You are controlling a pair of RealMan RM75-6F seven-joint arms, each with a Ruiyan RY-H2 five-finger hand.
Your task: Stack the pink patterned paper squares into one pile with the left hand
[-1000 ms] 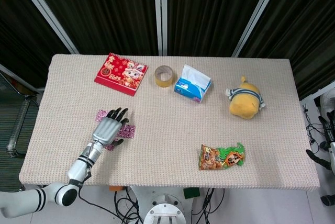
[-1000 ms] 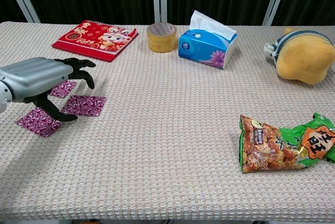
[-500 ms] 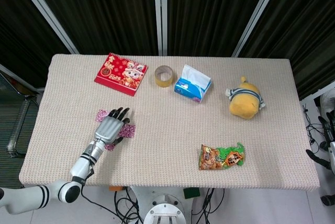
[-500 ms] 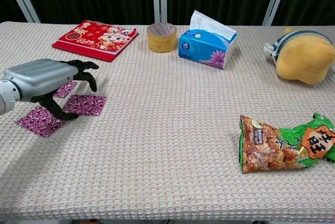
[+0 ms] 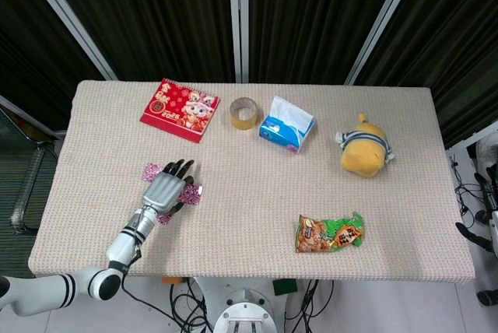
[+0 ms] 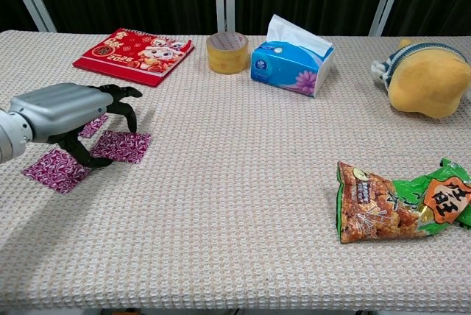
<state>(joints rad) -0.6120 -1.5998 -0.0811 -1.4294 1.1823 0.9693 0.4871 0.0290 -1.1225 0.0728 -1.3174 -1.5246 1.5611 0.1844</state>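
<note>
Three pink patterned paper squares lie apart near the table's left front. The far square (image 6: 92,125) (image 5: 150,170) peeks out behind my left hand (image 6: 66,112) (image 5: 163,191). Flat on the cloth lies the middle square (image 6: 121,146) (image 5: 191,193), under the hand's curled fingertips (image 6: 131,118). The thumb comes down at its near-left edge. The near square (image 6: 55,170) (image 5: 163,218) lies partly under the wrist in the head view. Nothing is lifted off the table. The right hand shows only at the right edge of the head view.
A red calendar (image 6: 135,48), a tape roll (image 6: 227,51) and a blue tissue box (image 6: 291,59) line the back of the table. A yellow plush toy (image 6: 427,76) sits at the right and a snack bag (image 6: 401,201) at the front right.
My left hand has edged a little to the right and forward, and its fingers have curled down closer over the middle square. That square has shifted slightly right.
</note>
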